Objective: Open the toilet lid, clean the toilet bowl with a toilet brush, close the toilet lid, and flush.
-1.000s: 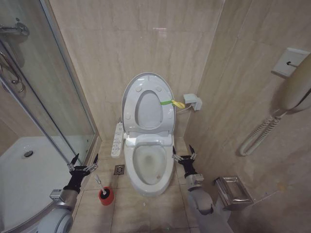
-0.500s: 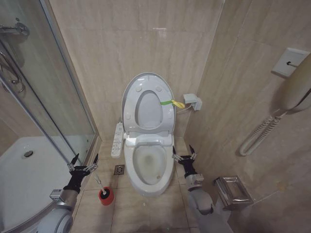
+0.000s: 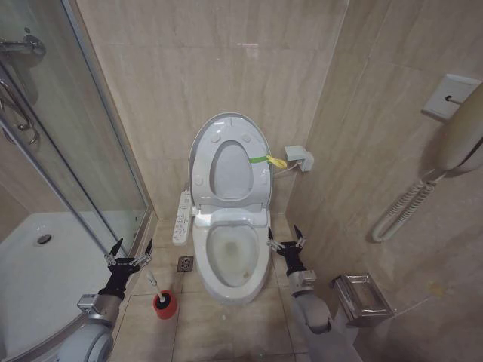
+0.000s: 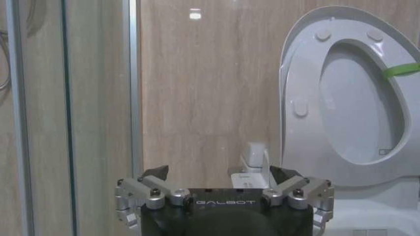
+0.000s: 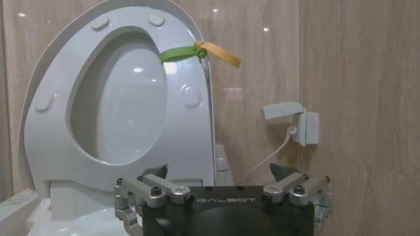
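**Lid up, brush waiting in its holder**

The toilet lid [image 3: 202,162] stands raised against the back wall together with the seat ring [image 3: 230,172], leaving the toilet bowl [image 3: 231,256] open. The toilet brush [image 3: 153,284] sits in its red holder [image 3: 165,305] on the floor tiles, just left of the bowl and near the floor drain [image 3: 185,264].

The left gripper [image 3: 128,256] hovers above and a little to the left of the brush with its fingers spread and nothing between them. The right gripper [image 3: 287,241] hangs beside the bowl's right rim, likewise spread and empty.

The step in hand looks to be fetching the brush. Done well, the left gripper would descend along the handle's lean and pinch high on the thin stem, then lift along that line so the holder does not tip.

The brush's long axis runs up and toward the left gripper, bristle end down in the cup. The bowl's long axis runs from the wall toward the robot
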